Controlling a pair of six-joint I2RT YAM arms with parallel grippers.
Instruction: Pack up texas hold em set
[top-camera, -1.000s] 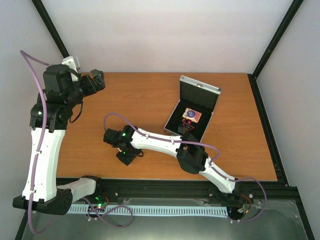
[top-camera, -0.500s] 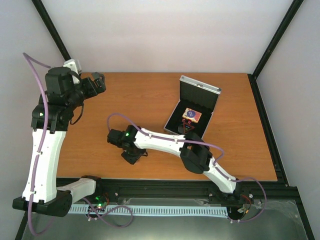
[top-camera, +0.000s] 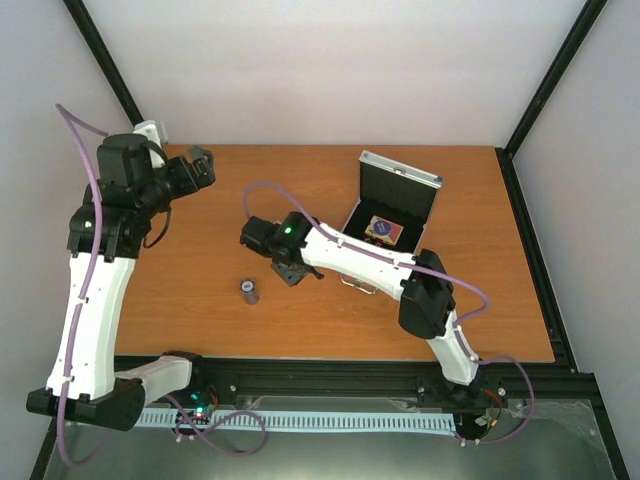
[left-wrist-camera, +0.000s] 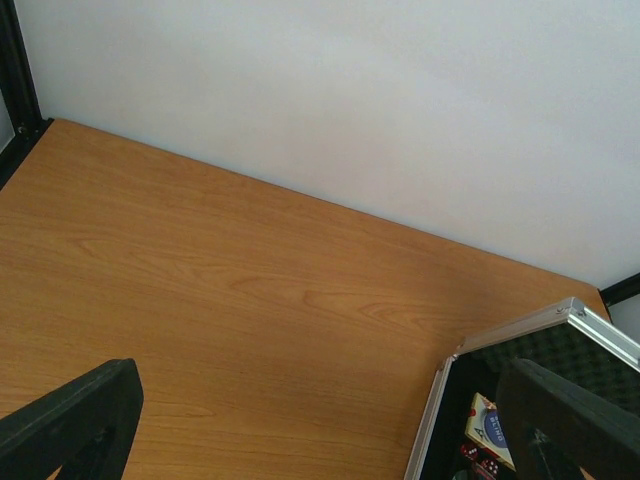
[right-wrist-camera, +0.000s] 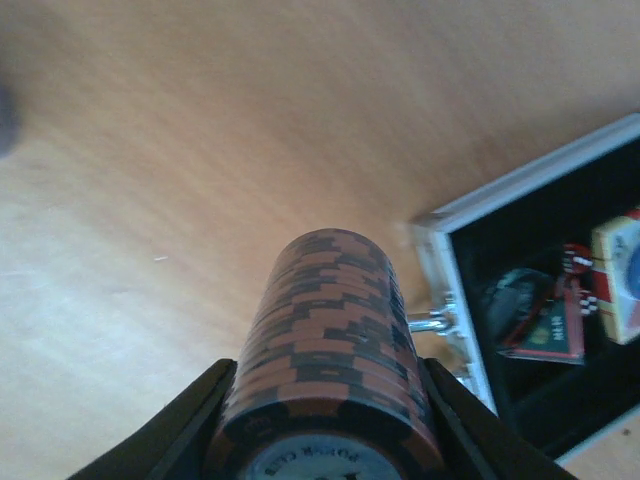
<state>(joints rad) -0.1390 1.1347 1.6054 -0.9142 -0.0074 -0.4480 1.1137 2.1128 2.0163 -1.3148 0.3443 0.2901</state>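
Swung up and right from lower centre of the top view, carrying a brown-and-black chip stack (right-wrist-camera: 330, 330) clamped between both fingers of the right gripper (top-camera: 290, 270); left a second chip stack (top-camera: 249, 291) upright on the table (top-camera: 480, 300), just lower left of the claw. Bound, by the look of it, for the open case (top-camera: 400, 172) at upper right, card box (top-camera: 383, 230) lying inside. Parked the left gripper (top-camera: 196, 165) high at upper left, fingers spread wide and holding nothing, probably for clearance.
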